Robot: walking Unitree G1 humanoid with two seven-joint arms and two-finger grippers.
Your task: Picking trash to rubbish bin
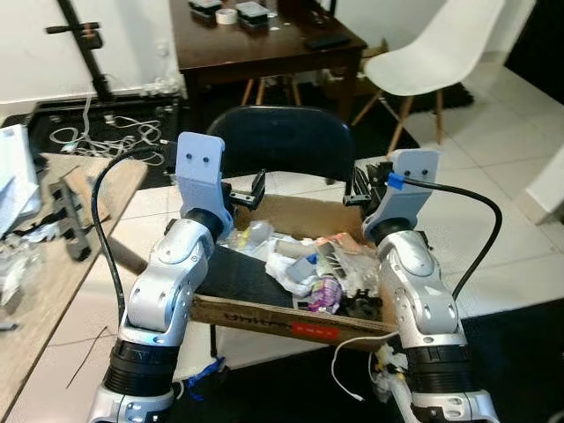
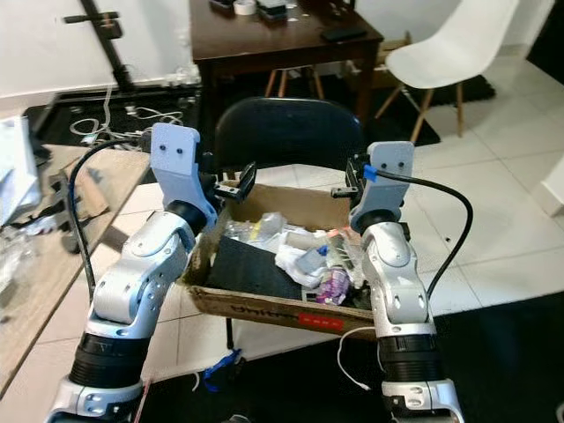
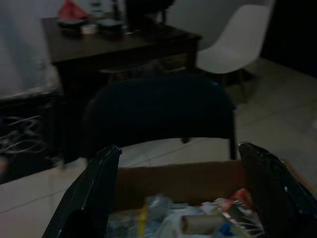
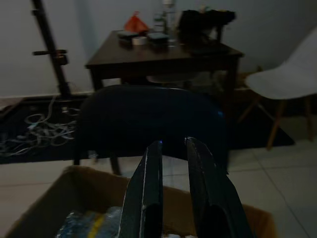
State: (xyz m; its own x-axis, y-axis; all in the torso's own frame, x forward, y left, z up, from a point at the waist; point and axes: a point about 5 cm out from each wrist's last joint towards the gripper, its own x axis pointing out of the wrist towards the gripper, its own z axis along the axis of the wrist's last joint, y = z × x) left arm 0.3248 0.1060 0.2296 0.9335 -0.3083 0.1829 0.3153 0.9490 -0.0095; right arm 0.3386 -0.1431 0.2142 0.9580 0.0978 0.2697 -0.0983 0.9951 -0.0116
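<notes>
Now, head views: cardboard box [image 1: 264, 310] of trash [image 1: 310, 264] sits below and between both claws, on black chair [image 1: 282, 141]. Judgement: turn left towards the table with loose trash, grippers still raised.

Left wrist view: fingers [image 3: 89, 198] spread wide, box beneath.

Right wrist view: right gripper [image 4: 173, 144] narrow, nearly closed, empty, forearm raised over box's far rim.

The brown cardboard box [image 1: 291, 322] full of trash carries dark printed lettering along its front wall, beside a red rectangular label [image 1: 310, 329], but the letters are too small and blurred to read. The crumpled wrappers and packets inside the box show colours only, no legible words. Nothing else in these views bears writing that can be made out
</notes>
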